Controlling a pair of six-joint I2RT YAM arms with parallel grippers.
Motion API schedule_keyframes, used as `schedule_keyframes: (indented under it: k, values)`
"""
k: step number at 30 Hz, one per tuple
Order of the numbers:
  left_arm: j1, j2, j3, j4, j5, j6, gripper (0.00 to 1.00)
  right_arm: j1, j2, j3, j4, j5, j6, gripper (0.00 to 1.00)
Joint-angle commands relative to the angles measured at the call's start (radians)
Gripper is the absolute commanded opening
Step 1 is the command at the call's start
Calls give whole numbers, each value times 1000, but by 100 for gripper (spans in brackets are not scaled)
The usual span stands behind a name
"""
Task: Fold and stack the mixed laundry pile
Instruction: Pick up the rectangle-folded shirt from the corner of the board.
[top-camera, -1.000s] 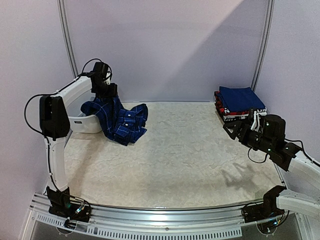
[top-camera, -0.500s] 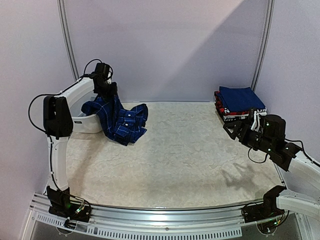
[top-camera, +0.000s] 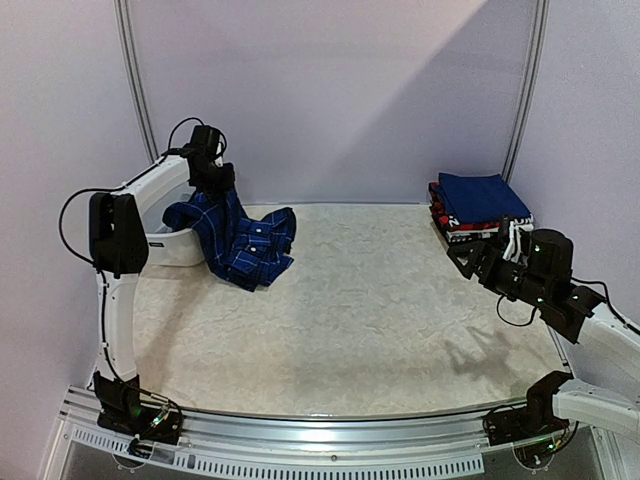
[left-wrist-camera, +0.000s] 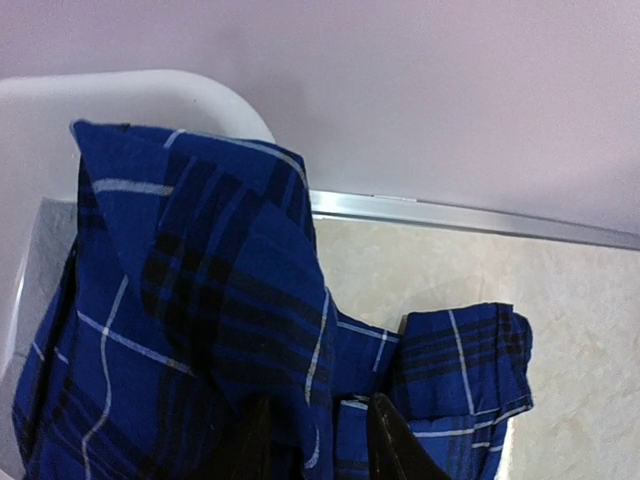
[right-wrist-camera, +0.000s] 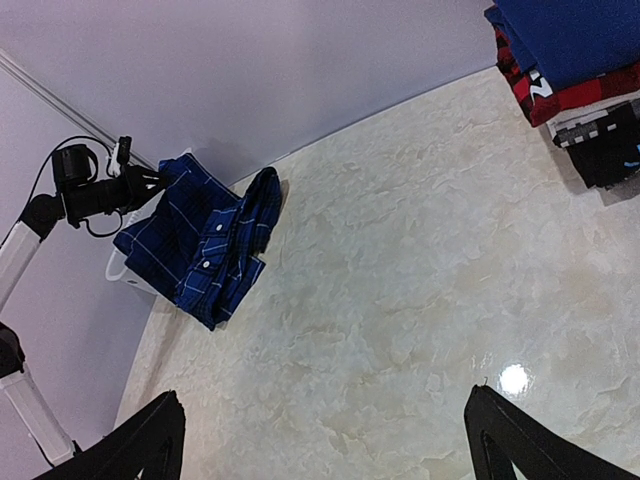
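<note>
The plaid shirt (top-camera: 240, 235) sits at the far left of the table (top-camera: 380, 310). Its upper edge is pinched in the left jaws, which are narrowed onto the cloth, as the wrist view shows blue fabric filling the gap between them. From that pinch the shirt hangs straight down. Its long axis then runs away from the basket (top-camera: 165, 248) toward the middle of the table, and the crumpled lower end rests there pointing right. The left arm (top-camera: 150, 185) is plainly the nearer one. The right jaws stand wide apart with nothing in them, well away beside the stack of folded clothes (top-camera: 480, 205). Spreading the shirt likely means drawing it rightward along that axis.
</note>
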Motion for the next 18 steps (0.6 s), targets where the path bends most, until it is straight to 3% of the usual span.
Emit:
schedule_keyframes:
  k: [1,3,7,10,13,14,18]
  values:
    - [8,37,16,17,-7,-9,43,8,17,-5,-10,0,-10,99]
    - [8,39,10,27,-2,-9,49,7,21,-6,-8,1,-10,99]
    - [10,52,18,27,-15,-17,45,7,21,-9,-11,2,-12,99]
    - [13,66,27,25,-19,-29,33,8,15,-10,-15,5,-12,99]
    - [16,76,39,21,-9,-32,5,7,9,-10,-18,5,-11,99]
    - [16,77,45,17,-11,-32,0,8,7,-11,-18,4,-11,99]
    - [10,49,43,31,34,-15,0,8,4,-12,-17,6,-11,99]
